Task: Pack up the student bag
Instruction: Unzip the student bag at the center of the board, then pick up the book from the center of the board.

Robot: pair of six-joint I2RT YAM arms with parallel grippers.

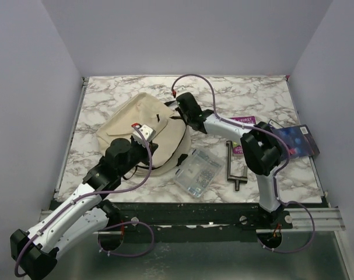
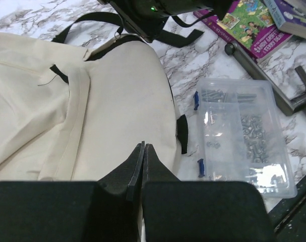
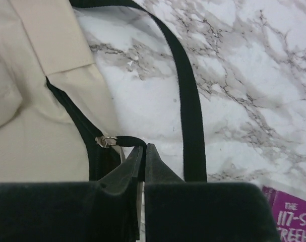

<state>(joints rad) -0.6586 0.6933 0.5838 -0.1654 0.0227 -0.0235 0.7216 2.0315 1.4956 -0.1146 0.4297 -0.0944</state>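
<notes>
The student bag (image 1: 139,125) is a cream fabric backpack lying flat at the left centre of the marble table. My left gripper (image 1: 143,135) is shut, its tips (image 2: 143,146) hovering above the bag's cream fabric (image 2: 112,101); nothing shows between the fingers. My right gripper (image 1: 179,105) is at the bag's far right edge. In the right wrist view it (image 3: 144,147) is shut on the black zip pull cord (image 3: 125,140), which hangs from a metal ring on the black zip line (image 3: 72,113). A black strap (image 3: 188,91) lies on the table beside it.
A clear plastic box of screws (image 1: 197,171) lies right of the bag and shows in the left wrist view (image 2: 243,133). A black metal T-shaped bar (image 1: 234,166), a purple book (image 1: 244,125) and a blue book (image 1: 296,140) lie further right.
</notes>
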